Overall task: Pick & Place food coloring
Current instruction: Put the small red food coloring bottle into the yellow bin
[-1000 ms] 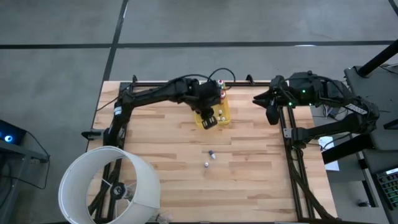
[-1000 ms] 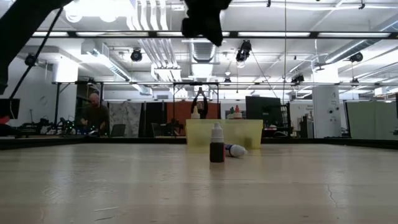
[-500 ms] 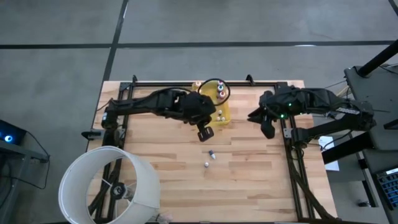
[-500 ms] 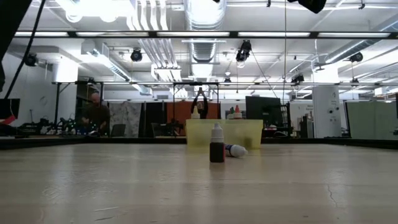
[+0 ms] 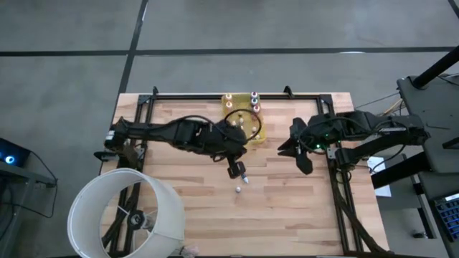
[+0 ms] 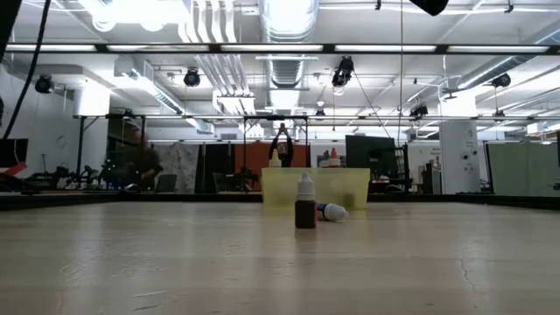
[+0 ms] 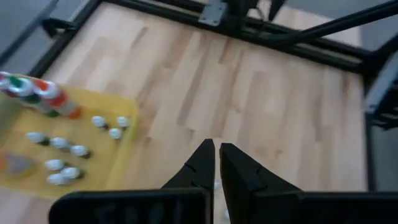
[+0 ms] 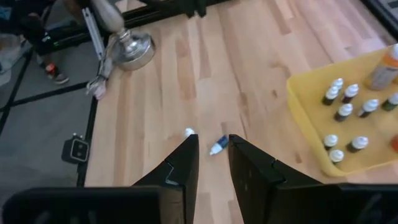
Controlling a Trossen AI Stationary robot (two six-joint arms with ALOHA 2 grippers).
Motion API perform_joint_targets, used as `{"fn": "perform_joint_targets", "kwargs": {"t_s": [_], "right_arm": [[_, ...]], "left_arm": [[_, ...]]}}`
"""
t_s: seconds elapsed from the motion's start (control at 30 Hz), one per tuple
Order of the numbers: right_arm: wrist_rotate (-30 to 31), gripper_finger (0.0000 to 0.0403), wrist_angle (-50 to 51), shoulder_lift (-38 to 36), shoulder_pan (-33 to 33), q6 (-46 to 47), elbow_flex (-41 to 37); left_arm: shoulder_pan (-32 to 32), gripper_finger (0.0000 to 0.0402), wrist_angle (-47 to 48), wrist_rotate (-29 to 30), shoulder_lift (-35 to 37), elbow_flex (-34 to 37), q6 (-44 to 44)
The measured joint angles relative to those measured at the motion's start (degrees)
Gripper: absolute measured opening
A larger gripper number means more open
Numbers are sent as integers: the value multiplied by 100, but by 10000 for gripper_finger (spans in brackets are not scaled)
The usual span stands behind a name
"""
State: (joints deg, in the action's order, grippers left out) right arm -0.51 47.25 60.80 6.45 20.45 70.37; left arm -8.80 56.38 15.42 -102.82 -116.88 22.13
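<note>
Two food coloring bottles [image 5: 242, 183] lay loose on the tabletop [image 5: 179, 179]; tiny, light, tippable, best pinched across the body. Left claw [image 5: 235, 170] hovered shut above; right claw [image 5: 301, 159] narrowly parted, empty.

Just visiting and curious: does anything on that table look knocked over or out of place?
Yes. One small bottle lies on its side on the table, outside the yellow tray, beside another bottle that stands upright. The rest stand inside the tray.

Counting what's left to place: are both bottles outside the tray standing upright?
No: one bottle stands upright, the other lies on its side beside it.
</note>
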Motion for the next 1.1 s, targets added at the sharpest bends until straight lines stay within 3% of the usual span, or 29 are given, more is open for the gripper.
{"fn": "perform_joint_targets", "kwargs": {"t_s": [0.3,0.57,0.97,1.1], "right_arm": [[24,71,8,8,121,188,33],[55,70,47,-116,119,210,178],[64,64,63,-182,119,210,254],[65,63,105,-187,119,203,254]], "left_arm": [[-273,0,-1794,-687,917,2292,524],[-267,11,-2309,-1680,898,3161,886],[-254,163,-2603,-1987,845,3841,733],[-229,195,-2623,-1984,845,3849,524]]}}
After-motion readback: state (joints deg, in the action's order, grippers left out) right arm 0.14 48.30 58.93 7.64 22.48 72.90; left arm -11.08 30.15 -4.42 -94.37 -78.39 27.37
